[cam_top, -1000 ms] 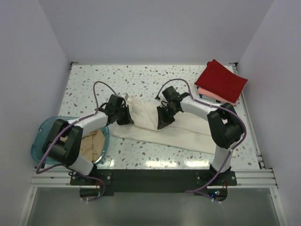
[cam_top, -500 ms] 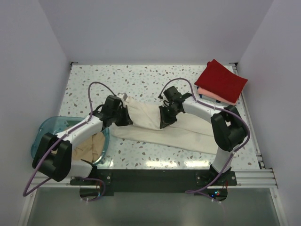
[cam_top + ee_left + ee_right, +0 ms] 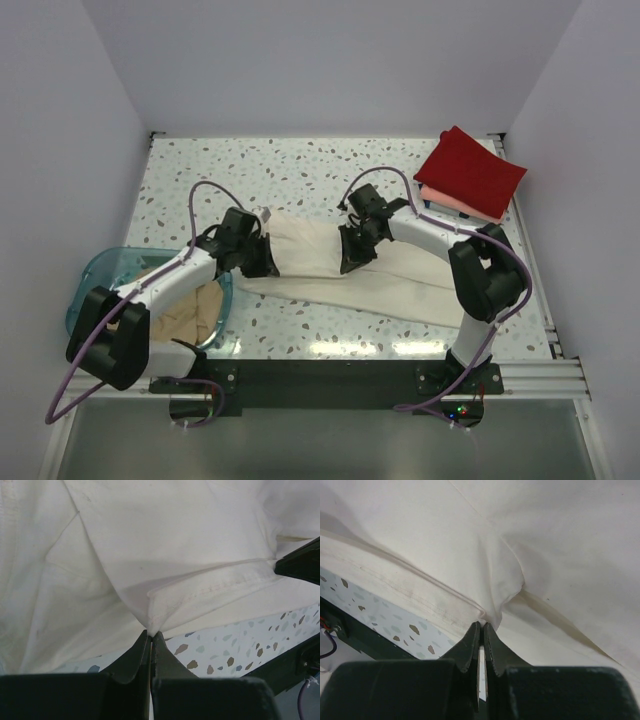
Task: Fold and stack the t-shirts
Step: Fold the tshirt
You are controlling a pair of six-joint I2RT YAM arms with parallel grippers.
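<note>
At the far left of the speckled terrazzo table (image 3: 300, 170), a translucent blue plastic tub (image 3: 95, 285) is seen at the near edge, and a crumpled tan-beige cotton t-shirt (image 3: 192, 308) is held inside it. Just to the right of the tub, the left gripper (image 3: 266, 258) is lowered onto the left end of a cream-white cotton t-shirt (image 3: 400, 280). This shirt is spread across the middle of the table, between the two arms, with its upper part doubled over into a thicker band. In the left wrist view, the jaws are seen pressed together on a stitched hem corner of the cream-white fabric, which is pinched at the very tips and pulled up off the table. Further right, the right gripper (image 3: 349, 260) is set on the same shirt near its middle. In the right wrist view, its jaws are likewise closed on a small fold of cream-white cloth beside a seamed edge, with only a thin slit left between them. The rest of the garment is laid out flat toward the right arm's base. At the far right corner of the table, well apart from both grippers, a folded red t-shirt (image 3: 470, 172) is stacked on a folded salmon pink t-shirt (image 3: 447, 203), of which only the near edge is shown.
</note>
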